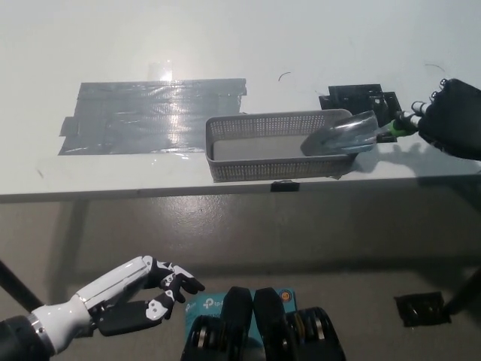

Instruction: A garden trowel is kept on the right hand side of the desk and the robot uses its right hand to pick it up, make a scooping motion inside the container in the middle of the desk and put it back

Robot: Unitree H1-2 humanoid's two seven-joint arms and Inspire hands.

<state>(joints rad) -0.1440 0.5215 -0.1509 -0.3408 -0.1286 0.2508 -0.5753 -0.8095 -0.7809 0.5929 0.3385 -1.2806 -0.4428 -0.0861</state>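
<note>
A garden trowel (347, 136) with a shiny metal blade and a green handle is held by my black right hand (447, 118) at the desk's right side. The blade tilts down over the right end of the grey mesh container (248, 166), its tip inside the rim. The container stands near the desk's front edge, in the middle. My white left hand (124, 295) rests low at the lower left, below the desk, fingers loosely curled and holding nothing.
A large patch of grey tape (150, 114) covers the desk left of the container. Black tape marks (361, 100) lie behind the trowel at the right. The desk's front edge (150, 192) runs just before the container.
</note>
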